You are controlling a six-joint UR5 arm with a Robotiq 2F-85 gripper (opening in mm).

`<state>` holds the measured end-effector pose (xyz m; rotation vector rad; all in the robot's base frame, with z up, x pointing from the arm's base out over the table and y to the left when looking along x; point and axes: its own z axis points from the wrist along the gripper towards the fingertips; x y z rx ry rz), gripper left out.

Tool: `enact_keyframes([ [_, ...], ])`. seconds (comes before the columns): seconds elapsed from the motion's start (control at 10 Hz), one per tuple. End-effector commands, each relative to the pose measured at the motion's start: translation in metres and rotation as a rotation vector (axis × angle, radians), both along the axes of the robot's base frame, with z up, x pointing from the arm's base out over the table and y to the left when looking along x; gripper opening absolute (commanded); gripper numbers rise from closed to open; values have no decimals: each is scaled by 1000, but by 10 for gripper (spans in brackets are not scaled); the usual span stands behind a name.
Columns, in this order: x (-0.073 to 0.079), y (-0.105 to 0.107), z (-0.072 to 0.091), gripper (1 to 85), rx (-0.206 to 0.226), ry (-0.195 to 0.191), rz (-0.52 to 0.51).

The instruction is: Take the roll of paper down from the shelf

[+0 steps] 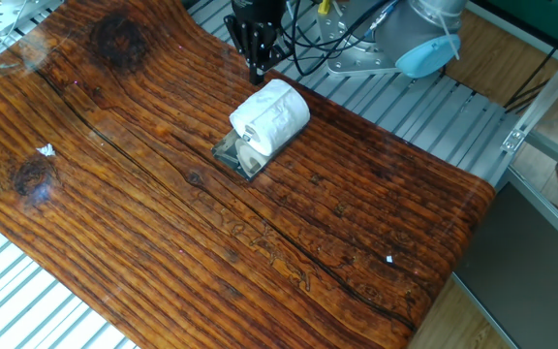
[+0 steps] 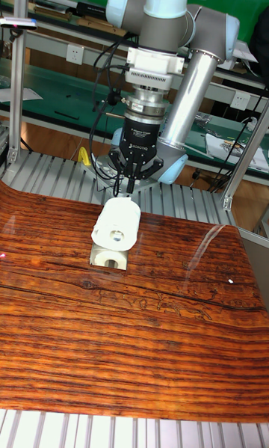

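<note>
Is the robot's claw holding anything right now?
No. The gripper hangs above the roll of paper, fingers together with nothing between them. The roll rests on the shelf.

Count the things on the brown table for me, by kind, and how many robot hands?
Roll of paper: 1
Shelf under the roll: 1
Gripper hanging above, touching nothing: 1
Total: 3
</note>
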<state>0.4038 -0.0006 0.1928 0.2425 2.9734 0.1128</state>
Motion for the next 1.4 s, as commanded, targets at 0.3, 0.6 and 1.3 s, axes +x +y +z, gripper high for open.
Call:
enact_keyframes([
  [0.3,-15,-6,-1,10,-18,60,-40],
  [0.6,-24,-11,-2,10,-38,93,-42],
  [1.3,-44,-13,-3,10,-44,169,-85],
])
